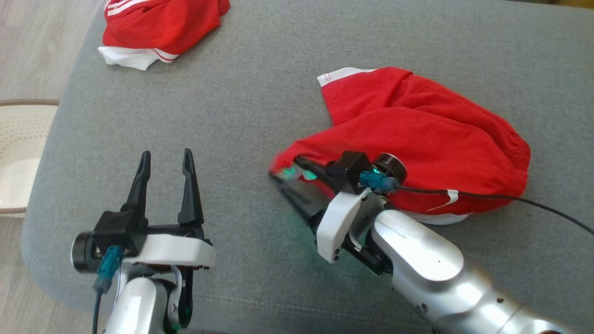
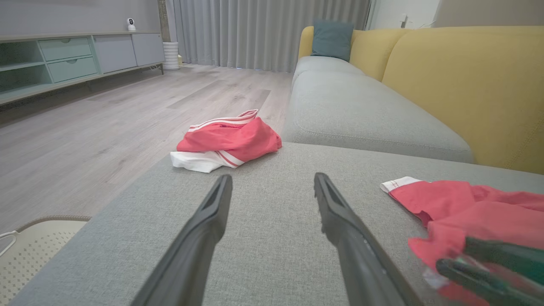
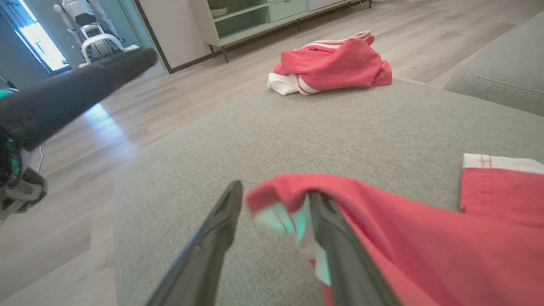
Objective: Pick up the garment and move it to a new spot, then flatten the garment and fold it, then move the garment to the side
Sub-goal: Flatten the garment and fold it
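Observation:
A crumpled red garment (image 1: pixel 417 134) (image 2: pixel 467 208) (image 3: pixel 425 238) with white trim lies on the right half of the grey cushion (image 1: pixel 260 93). My right gripper (image 1: pixel 284 169) (image 3: pixel 275 191) is at the garment's near-left edge, its jaws apart. A blurred fold of red cloth drapes over its right finger (image 3: pixel 335 238), and the left finger hangs over bare cushion. In the left wrist view the right gripper (image 2: pixel 452 253) appears at the lower right. My left gripper (image 1: pixel 167 155) (image 2: pixel 272 178) is open above the cushion's front left, holding nothing and well clear of the garment.
A second red and white garment (image 1: pixel 158 28) (image 2: pixel 229 140) (image 3: pixel 335 63) lies bunched at the cushion's far left corner. A white perforated basket (image 1: pixel 18 139) (image 2: pixel 38 242) stands on the wooden floor to the left. A yellow sofa back (image 2: pixel 467 85) rises on the right.

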Controlling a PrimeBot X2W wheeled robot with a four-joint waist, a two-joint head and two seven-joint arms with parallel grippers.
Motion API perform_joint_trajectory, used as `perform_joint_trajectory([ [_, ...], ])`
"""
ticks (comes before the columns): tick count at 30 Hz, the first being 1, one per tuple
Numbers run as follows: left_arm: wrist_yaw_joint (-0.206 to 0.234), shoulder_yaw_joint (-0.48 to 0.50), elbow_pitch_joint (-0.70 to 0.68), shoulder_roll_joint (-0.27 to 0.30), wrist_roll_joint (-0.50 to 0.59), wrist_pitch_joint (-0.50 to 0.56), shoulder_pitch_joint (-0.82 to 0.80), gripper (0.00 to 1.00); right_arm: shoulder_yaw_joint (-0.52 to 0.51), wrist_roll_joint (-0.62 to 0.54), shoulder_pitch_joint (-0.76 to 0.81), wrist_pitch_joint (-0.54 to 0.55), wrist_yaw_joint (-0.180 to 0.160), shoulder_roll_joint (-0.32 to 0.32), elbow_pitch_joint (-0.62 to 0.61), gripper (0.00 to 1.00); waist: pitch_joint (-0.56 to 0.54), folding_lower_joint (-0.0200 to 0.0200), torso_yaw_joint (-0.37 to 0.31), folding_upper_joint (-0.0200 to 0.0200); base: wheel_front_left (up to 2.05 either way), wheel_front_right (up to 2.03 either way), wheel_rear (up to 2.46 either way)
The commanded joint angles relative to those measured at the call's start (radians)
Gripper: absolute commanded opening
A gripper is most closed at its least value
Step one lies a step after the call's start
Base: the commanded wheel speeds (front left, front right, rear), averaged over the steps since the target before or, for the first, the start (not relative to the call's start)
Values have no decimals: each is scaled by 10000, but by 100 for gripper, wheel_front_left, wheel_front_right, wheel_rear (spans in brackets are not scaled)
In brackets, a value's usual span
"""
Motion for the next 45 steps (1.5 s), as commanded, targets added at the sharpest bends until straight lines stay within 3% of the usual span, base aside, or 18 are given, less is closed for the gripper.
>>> perform_joint_trajectory([
  [1,75,342,-311,12,-39,-120,-391,100,150,214,-246,-197,-9,249,-329,100,-18,0,-61,0,0,0,0],
  [11,-4,546,-338,12,140,-120,-292,100,-220,317,-440,-918,-9,250,-955,100,-174,0,-948,0,0,0,0],
  [17,-81,685,-359,12,230,-120,-340,100,-50,210,-325,-631,-9,250,-1331,100,-169,0,-1483,0,0,0,0],
  [23,-105,698,-358,12,249,-120,-395,100,240,246,-77,-545,-9,250,-1619,100,-140,0,-1586,0,0,0,0],
  [28,-105,759,-399,12,251,-120,-354,100,-1114,-208,477,-1350,-9,207,-1664,100,-147,0,-1716,0,0,0,0],
  [32,-107,778,-451,12,272,-120,-309,100,-2444,-767,1184,-1534,-9,-203,-1725,100,-130,0,-1842,0,0,0,0],
  [41,-185,911,-447,12,388,-120,-121,100,-5788,-1927,3399,-1010,-9,-1165,-3024,100,-242,0,-2245,0,0,0,0],
  [45,-236,903,-411,12,410,-120,91,100,-6524,-2332,4335,-482,-9,-1326,-3795,100,-444,0,-2351,0,0,0,0],
])
